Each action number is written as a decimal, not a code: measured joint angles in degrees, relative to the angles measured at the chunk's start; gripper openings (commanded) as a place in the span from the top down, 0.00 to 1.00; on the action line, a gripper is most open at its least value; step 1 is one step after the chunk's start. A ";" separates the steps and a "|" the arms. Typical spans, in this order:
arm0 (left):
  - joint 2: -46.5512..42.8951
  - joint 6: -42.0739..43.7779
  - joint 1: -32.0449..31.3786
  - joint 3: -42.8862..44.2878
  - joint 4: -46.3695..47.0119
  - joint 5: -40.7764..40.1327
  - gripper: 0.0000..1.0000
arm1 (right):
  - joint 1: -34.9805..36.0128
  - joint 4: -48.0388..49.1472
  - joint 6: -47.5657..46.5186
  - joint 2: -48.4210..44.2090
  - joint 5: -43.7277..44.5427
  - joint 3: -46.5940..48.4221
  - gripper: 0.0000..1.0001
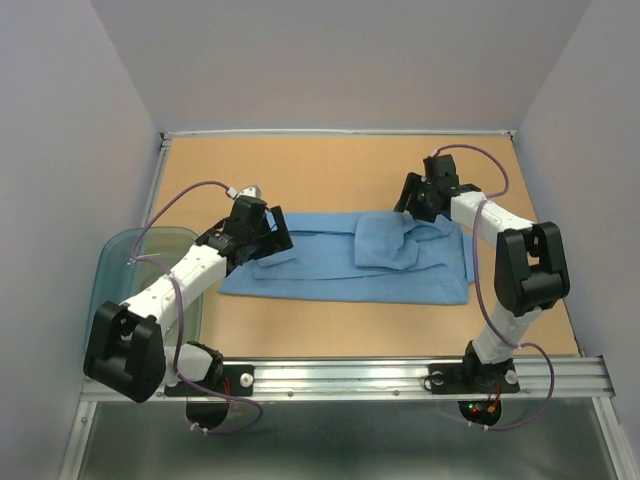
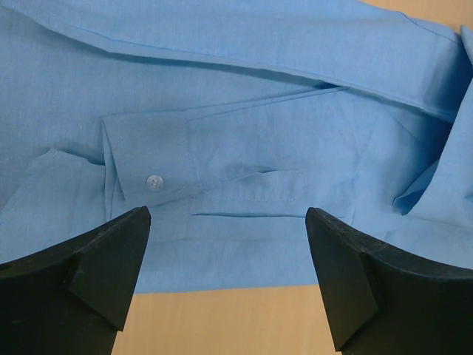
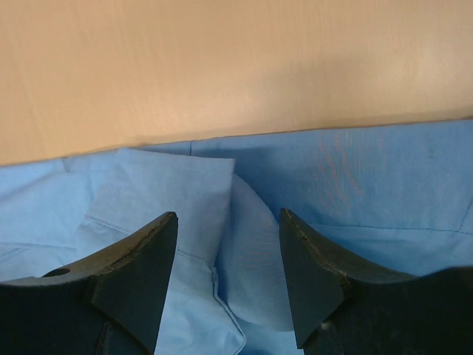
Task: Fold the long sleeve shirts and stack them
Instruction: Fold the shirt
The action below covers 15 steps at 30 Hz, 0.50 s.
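With the half-folded shirt [image 1: 350,262] lying across the counter [image 1: 330,170] and the left fingers [image 2: 111,259] spread wide and the right fingers [image 3: 140,274] partly open, holding nothing, a careless pinch could drag the loose top fold askew.

A light blue shirt [image 1: 330,278] lies spread flat on the wooden table [image 1: 330,170], with a folded piece doubled over its right half. The left gripper [image 1: 272,238] sits over the shirt's left end, and the right gripper [image 1: 410,204] is at the edge of the folded piece. A clear bluish tub [image 1: 125,255] stands beyond the shirt's left end, partly under the left arm.
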 measured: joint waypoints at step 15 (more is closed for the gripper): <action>0.02 -0.26 -0.35 -0.37 0.44 0.92 0.02 | -2.40 5.99 6.29 0.55 -4.35 -11.28 0.38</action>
